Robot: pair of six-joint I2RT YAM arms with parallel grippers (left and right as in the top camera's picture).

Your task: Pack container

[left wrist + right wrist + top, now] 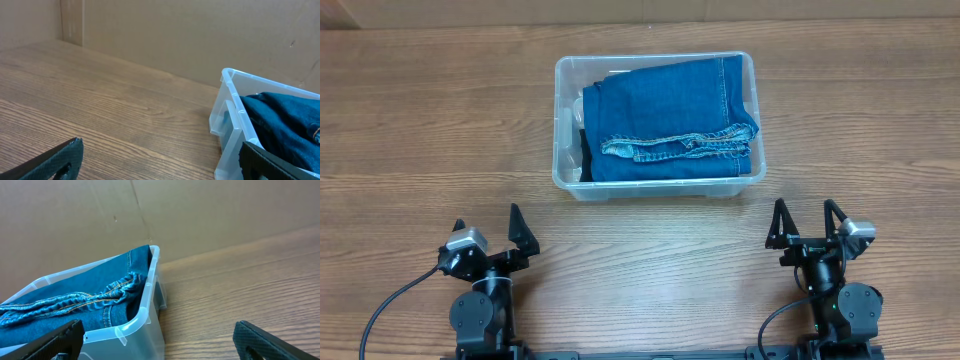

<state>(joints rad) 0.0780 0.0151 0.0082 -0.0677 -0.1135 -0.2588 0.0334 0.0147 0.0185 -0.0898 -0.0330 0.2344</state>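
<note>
The clear plastic container point(563, 130) stands at the middle back of the wooden table. Folded blue jeans point(670, 115) fill it, with a dark garment edge at their left. My left gripper point(485, 229) is open and empty near the front left, well short of the container. My right gripper point(807, 222) is open and empty near the front right. The left wrist view shows the container's left corner point(227, 120) and the jeans point(285, 112). The right wrist view shows the container's right corner point(145, 315) and the jeans point(75, 305).
A brown cardboard wall point(175, 35) runs along the back of the table. Bare wood table point(420, 130) lies to the left and right of the container and between the two arms.
</note>
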